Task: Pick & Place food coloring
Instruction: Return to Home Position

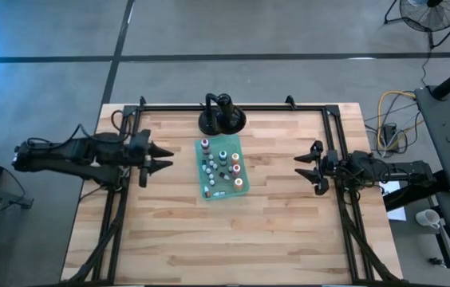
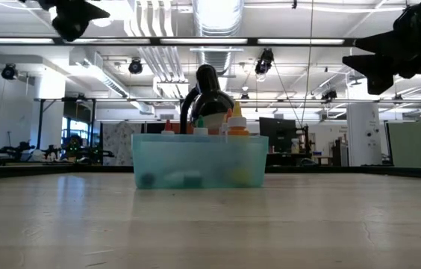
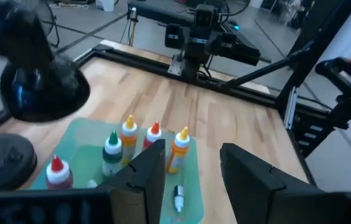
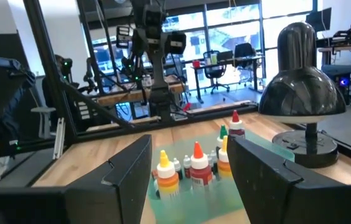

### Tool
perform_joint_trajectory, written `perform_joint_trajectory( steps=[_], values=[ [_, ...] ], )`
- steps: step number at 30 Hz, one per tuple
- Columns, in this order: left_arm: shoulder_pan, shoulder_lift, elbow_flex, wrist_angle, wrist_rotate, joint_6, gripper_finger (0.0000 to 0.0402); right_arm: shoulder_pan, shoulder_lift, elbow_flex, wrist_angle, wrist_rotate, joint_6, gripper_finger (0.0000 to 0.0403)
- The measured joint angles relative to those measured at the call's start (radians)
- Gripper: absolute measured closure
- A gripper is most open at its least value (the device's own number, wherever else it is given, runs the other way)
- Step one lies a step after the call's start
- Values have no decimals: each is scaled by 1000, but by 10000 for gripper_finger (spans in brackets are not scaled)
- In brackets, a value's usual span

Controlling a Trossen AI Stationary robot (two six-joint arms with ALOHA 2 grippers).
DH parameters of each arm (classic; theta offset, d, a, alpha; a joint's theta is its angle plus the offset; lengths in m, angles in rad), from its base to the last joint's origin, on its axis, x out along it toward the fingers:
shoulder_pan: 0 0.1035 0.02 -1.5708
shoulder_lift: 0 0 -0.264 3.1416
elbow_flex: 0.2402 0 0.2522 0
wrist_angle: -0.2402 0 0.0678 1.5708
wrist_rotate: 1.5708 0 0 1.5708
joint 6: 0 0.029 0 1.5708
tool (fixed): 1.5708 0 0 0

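At 9 o'clock of the tray [image 2: 255,161], your left gripper [image 1: 165,157] hangs over the worktop [image 1: 273,231] with its jaws parted and nothing between them. The food coloring bottles [image 4: 198,165] sit packed in that tray, most upright and at least one lying flat; judge them light, smooth and squeezable, so pinch gently across a body just under the cap. At 3 o'clock your right gripper [image 1: 298,166] waits, jaws likewise apart and empty.

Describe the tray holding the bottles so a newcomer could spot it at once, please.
On the wooden table, between the open left gripper and open right gripper, the tray sits beside the black lamp. It alone is translucent teal, filled with tiny dropper bottles.
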Motion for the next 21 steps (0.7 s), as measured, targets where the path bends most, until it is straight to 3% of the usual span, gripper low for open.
perform_joint_trajectory(
  steps=[9, 21],
  values=[
    [0, -216, -239, 156, 17, -78, 275, 0, 0, 0, 0, 0, 1, 202],
    [0, -448, -426, 220, 5, -103, 275, 0, 0, 0, 0, 0, 0, 202]
  ],
)
